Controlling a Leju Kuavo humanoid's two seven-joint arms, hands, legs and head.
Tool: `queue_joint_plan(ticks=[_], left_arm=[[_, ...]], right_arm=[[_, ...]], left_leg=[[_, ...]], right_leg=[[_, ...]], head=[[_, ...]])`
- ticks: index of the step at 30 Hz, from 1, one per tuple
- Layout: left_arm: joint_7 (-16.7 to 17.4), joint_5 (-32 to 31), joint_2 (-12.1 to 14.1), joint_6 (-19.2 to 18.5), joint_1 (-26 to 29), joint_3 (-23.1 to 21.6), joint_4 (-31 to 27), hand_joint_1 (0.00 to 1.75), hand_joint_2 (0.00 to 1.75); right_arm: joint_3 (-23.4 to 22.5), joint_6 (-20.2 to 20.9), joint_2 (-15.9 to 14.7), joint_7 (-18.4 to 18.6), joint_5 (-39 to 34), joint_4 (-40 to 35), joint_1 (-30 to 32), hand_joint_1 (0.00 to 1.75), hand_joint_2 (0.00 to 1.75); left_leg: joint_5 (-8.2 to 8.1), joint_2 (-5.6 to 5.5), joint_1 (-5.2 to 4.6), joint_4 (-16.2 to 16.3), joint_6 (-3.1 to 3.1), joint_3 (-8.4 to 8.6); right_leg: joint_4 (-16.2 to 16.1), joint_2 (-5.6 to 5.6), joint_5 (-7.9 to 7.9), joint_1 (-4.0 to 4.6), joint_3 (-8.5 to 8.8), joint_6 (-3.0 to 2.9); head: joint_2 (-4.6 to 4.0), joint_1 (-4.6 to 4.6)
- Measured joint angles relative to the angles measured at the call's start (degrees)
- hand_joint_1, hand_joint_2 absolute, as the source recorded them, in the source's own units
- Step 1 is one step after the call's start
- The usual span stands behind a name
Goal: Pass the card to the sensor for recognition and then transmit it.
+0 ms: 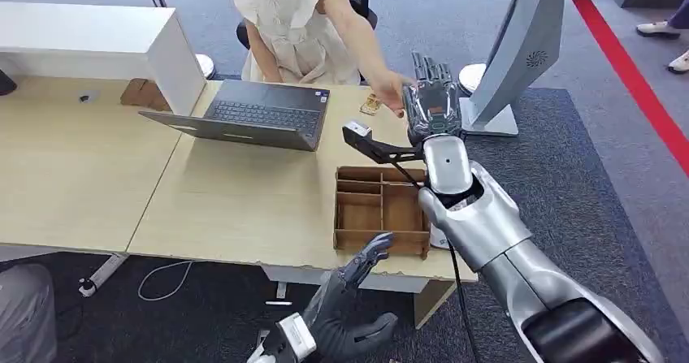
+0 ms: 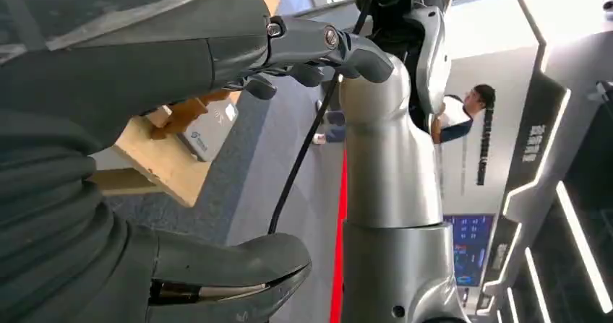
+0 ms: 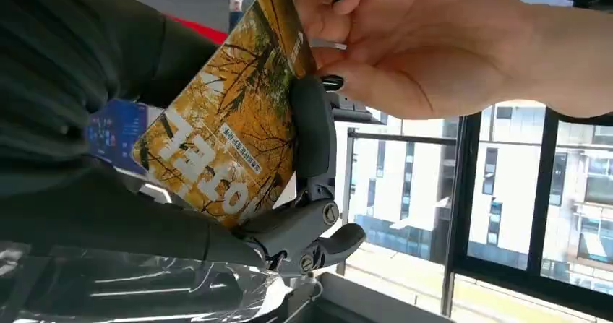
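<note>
The head view is evenly and brightly lit with soft, faint shadows and slight overall softness. In the right wrist view, daylight through the windows backlights the scene. In the left wrist view, illuminated strips glare and near surfaces blur.

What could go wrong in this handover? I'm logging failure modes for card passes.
1. The person's hand already pinches the card while the right robot hand holds it; a late release could bend the card or tug it.
2. An early release could drop the card onto the table or the floor beyond its edge.
3. The left robot hand, open below the table edge, could knock the cardboard organizer if raised.
</note>
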Motion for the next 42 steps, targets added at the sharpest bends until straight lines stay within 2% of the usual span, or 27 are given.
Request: queue_joint_plan(ticks=[6, 10, 13, 17, 23, 29, 34, 42], left_arm=[[0.02, 0.00, 0.00, 0.31, 0.00, 0.00, 0.02, 0.00, 1.75], [0.04, -0.07, 0.00, 1.27, 0.07, 0.13, 0.02, 0.00, 1.75], [0.35, -0.35, 0.00, 2.25, 0.24, 0.42, 0.00, 0.00, 1.75], [0.76, -1.11, 0.02, 2.60, 0.81, 1.07, 0.00, 0.00, 1.75], [1.99, -2.23, 0.20, 3.08, 1.73, 2.30, -0.48, 0.00, 1.75], [3.45, -3.43, 1.05, 5.76, 3.29, 3.58, -2.03, 0.00, 1.75], [4.26, -4.39, 1.90, 7.06, 4.70, 4.76, -3.69, 0.00, 1.75], [5.35, -5.20, 2.49, 8.98, 6.14, 6.12, -6.03, 0.00, 1.75]], right_arm=[[-0.22, -1.09, 0.00, 0.00, -0.88, -0.24, 0.03, 1.75, 1.75], [-1.31, -6.63, -0.07, -0.02, -4.16, -2.06, 0.52, 1.75, 1.75], [-3.08, -12.35, -0.66, -0.48, -7.19, -5.51, 2.08, 1.75, 1.75], [-6.20, -15.84, -3.38, -0.50, -8.44, -12.40, 6.56, 1.75, 1.75], [-10.65, -17.37, -8.88, -1.01, -7.21, -20.88, 15.06, 1.75, 1.75], [-13.09, -17.39, -13.44, -1.05, -7.17, -23.56, 21.60, 1.75, 1.75], [-14.18, -20.06, -14.93, -2.14, -8.70, -22.71, 25.23, 1.75, 1.75], [-13.70, -20.52, -15.15, -4.96, -12.39, -18.71, 25.74, 1.75, 1.75]], left_leg=[[0.00, 0.00, 0.00, 0.00, 0.00, 0.00], [0.00, 0.00, 0.00, 0.00, 0.00, 0.01], [0.00, -0.01, 0.00, 0.00, 0.00, 0.02], [-0.03, -0.01, -0.01, 0.00, 0.02, 0.03], [-0.07, -0.05, -0.02, 0.00, 0.06, 0.00], [-0.08, -0.05, -0.02, 0.00, 0.07, -0.03], [-0.08, -0.07, -0.02, -0.01, 0.07, -0.03], [-0.07, -0.07, 0.00, -0.01, 0.07, -0.04]], right_leg=[[0.00, 0.00, 0.00, 0.00, 0.00, 0.00], [0.00, 0.00, 0.00, 0.00, 0.00, 0.00], [-0.01, 0.00, -0.01, 0.00, 0.00, 0.01], [-0.05, -0.01, -0.03, 0.00, 0.00, 0.03], [-0.06, -0.02, -0.03, -0.04, 0.01, 0.05], [-0.05, -0.03, -0.05, -0.03, 0.01, 0.05], [-0.03, -0.02, -0.05, -0.03, 0.00, 0.04], [-0.01, -0.03, -0.06, -0.03, 0.01, 0.04]], head=[[0.00, 0.00], [0.00, 0.00], [0.00, 0.00], [0.00, -0.02], [0.00, 0.02], [0.00, 0.02], [0.00, -0.02], [0.00, 0.00]])
